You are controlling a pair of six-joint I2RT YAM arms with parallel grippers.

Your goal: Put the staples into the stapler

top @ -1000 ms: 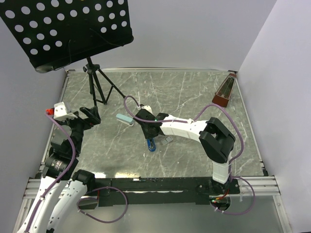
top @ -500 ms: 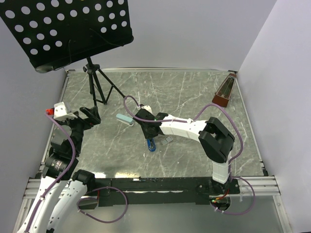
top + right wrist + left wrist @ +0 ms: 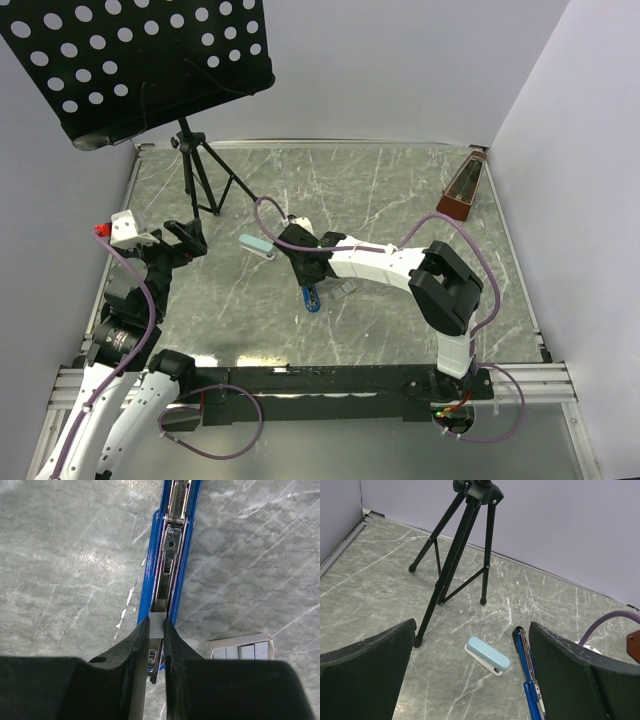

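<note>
At the near left, the left gripper (image 3: 186,238) hangs released above the table (image 3: 400,200), its jaws spread wide with nothing between them. Toward the middle, the right gripper (image 3: 156,634) points down, clenched on the staples (image 3: 158,618): a short silvery strip pinched between both fingers (image 3: 139,645). The strip lines up with the channel of the stapler (image 3: 172,555) at its near end; whether it already sits in the channel I cannot tell. The stapler lies on the table, swung open, its blue sides flanking the metal track and spring that run away from the wrist camera. Just beside it on the right, not touching, lies a small whitish box (image 3: 241,647) with more grey strips showing. A little farther left rests a pale blue stapler (image 3: 487,656). Beyond that stands a black tripod (image 3: 462,555) carrying a perforated music desk (image 3: 140,60), and a brown metronome (image 3: 461,192) sits near the far right corner.
</note>
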